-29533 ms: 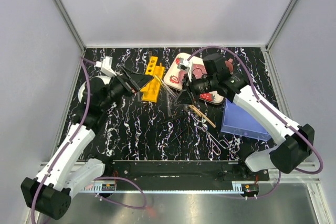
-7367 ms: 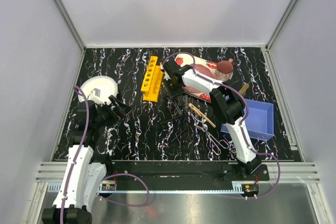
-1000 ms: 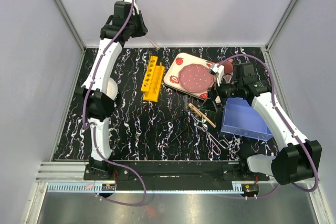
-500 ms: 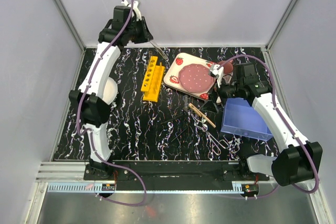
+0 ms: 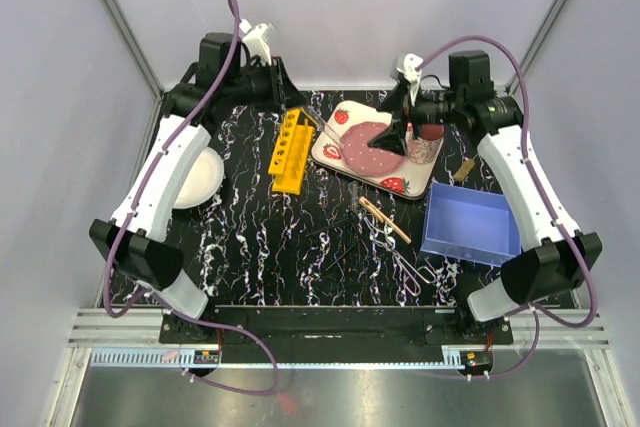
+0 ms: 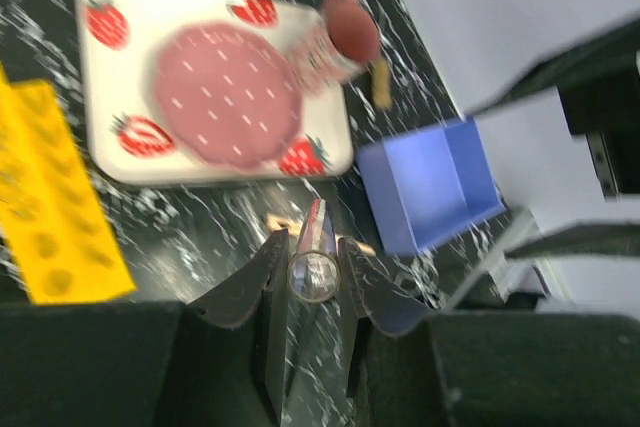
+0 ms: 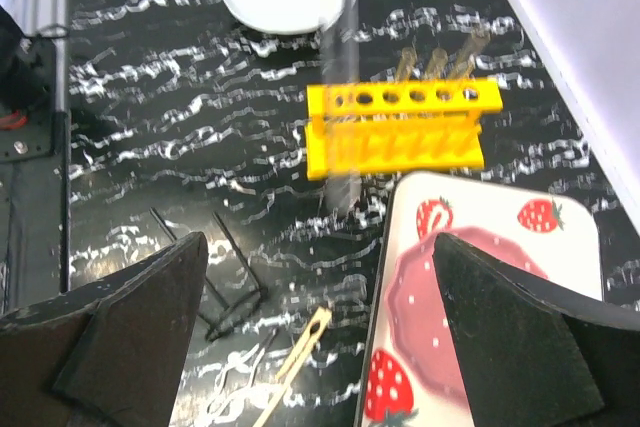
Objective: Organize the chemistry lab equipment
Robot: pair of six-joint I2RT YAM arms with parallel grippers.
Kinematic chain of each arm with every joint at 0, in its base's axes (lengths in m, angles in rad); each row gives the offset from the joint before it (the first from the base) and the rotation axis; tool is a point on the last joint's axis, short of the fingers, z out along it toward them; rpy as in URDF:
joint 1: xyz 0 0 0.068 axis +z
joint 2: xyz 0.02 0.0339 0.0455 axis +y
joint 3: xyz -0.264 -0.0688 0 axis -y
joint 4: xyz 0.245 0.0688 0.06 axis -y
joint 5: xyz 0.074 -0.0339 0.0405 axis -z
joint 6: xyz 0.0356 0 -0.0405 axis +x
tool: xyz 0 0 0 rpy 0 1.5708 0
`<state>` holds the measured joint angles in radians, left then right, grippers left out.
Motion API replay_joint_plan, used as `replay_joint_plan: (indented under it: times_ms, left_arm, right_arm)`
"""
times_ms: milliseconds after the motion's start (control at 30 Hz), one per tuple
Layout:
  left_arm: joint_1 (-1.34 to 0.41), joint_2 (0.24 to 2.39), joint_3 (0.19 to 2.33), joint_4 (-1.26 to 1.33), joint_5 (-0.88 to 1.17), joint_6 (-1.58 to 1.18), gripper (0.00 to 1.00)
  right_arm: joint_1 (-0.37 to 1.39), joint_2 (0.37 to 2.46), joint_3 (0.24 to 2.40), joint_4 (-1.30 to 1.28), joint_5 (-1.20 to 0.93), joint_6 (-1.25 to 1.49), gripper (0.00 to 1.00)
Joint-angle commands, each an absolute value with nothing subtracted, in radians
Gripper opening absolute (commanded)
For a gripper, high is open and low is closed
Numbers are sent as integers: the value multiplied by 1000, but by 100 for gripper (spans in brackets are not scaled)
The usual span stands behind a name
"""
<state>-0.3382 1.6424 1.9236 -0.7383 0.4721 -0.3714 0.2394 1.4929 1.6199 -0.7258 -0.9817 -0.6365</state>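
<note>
Gripping a clear glass tube [image 6: 314, 269] between its clenched fingers, the left gripper [image 6: 312, 249] hangs raised near the far end of the yellow holed rack [image 5: 290, 150]. The right gripper [image 7: 318, 247] hovers over the strawberry-print tray [image 5: 345, 162], its jaws spread wide and empty.

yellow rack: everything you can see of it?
The yellow rack is a long bright-yellow block, plastic by the look, with a row of round holes along its top; those that show look empty. It rests on the black marbled table, long axis running away from the arms, left of the strawberry tray with a gap between. Nothing else appears to touch it.
</note>
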Motion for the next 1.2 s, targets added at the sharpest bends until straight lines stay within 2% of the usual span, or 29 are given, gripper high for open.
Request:
replay_joint_plan:
  times_ms: [0,133,367,733,833,867,967,1000,1100,1167]
  left_arm:
    - [-351,1543,1745,-570,649,-494,15]
    - [-353,1457,1580,-443,699,-577,15]
    - [-353,1421,1505,-358,744,-641,15]
    - [-353,1385,1447,-336,776,-664,15]
    - [-353,1382,1437,-325,782,-683,15]
    - [-353,1382,1439,-324,778,-686,15]
    - [-353,1381,1436,-322,756,-706,15]
    - [-353,1381,1431,-319,753,-713,15]
    - [-353,1365,1399,-278,723,-756,15]
    - [-353,1350,1376,-233,700,-796,16]
  right_arm:
    - [322,1560,1724,-686,-1000,-513,100]
    - [373,1572,1678,-652,-977,-453,100]
    - [472,1589,1617,-644,-974,-390,98]
    - [482,1618,1615,-643,-845,-382,84]
    - [483,1626,1609,-650,-854,-371,71]
    - [486,1629,1608,-652,-871,-365,60]
    - [500,1623,1589,-657,-913,-361,43]
    - [512,1614,1582,-658,-919,-364,34]
    - [528,1597,1552,-647,-928,-368,20]
    - [531,1577,1531,-623,-931,-351,17]
